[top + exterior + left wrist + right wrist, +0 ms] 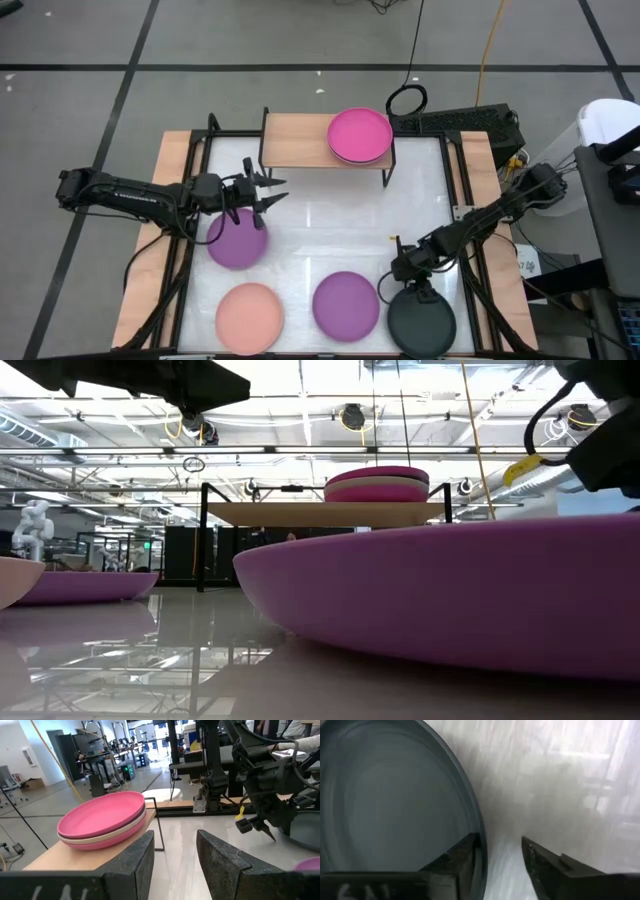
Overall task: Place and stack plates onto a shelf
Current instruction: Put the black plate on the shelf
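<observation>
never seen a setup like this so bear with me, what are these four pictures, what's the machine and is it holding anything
It is a robot with two dark arms at a white-topped table. One picture looks straight down, one sits at table height, and two come from cameras on the wrists.

The left end effector hovers open above a purple plate, holding nothing. The right end effector is low at the rim of a black plate, its fingers open with one on each side of the rim, not yet gripping.

A small wooden shelf at the back carries a stack of plates, magenta pink plate on top, with a cream one beneath it in the left wrist picture. A peach plate and a second purple plate lie near the front.
</observation>
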`<control>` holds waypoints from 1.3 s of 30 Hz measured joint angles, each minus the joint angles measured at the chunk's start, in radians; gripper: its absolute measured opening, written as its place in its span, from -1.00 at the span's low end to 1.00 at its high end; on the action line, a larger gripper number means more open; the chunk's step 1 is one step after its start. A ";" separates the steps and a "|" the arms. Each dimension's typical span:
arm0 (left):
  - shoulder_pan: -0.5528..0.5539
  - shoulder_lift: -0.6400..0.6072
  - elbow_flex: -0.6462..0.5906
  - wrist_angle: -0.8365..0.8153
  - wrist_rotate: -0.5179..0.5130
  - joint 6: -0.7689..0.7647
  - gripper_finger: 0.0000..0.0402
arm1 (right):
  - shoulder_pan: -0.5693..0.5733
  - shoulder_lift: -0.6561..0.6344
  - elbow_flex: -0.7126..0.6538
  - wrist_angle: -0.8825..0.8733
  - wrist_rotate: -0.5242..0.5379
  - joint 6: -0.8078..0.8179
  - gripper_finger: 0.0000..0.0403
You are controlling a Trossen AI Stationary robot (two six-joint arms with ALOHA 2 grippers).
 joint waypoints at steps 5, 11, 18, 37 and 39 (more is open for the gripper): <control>0.000 0.000 0.000 0.000 0.000 -0.001 -0.23 | 0.000 -0.008 0.000 -0.050 -0.002 -0.017 -0.62; 0.000 0.000 0.000 0.001 0.000 -0.001 -0.23 | -0.001 -0.072 0.000 -0.126 0.002 -0.051 -0.96; 0.000 0.000 0.000 0.001 0.000 -0.018 -0.23 | -0.039 -0.205 0.000 -0.272 0.062 -0.049 -0.99; 0.000 0.000 0.000 0.002 0.000 -0.031 -0.23 | -0.256 -0.496 0.115 -0.241 0.267 -0.238 -1.00; 0.000 0.000 0.000 0.002 0.000 -0.031 -0.23 | -0.277 -0.497 0.136 -0.209 0.268 -0.281 -1.00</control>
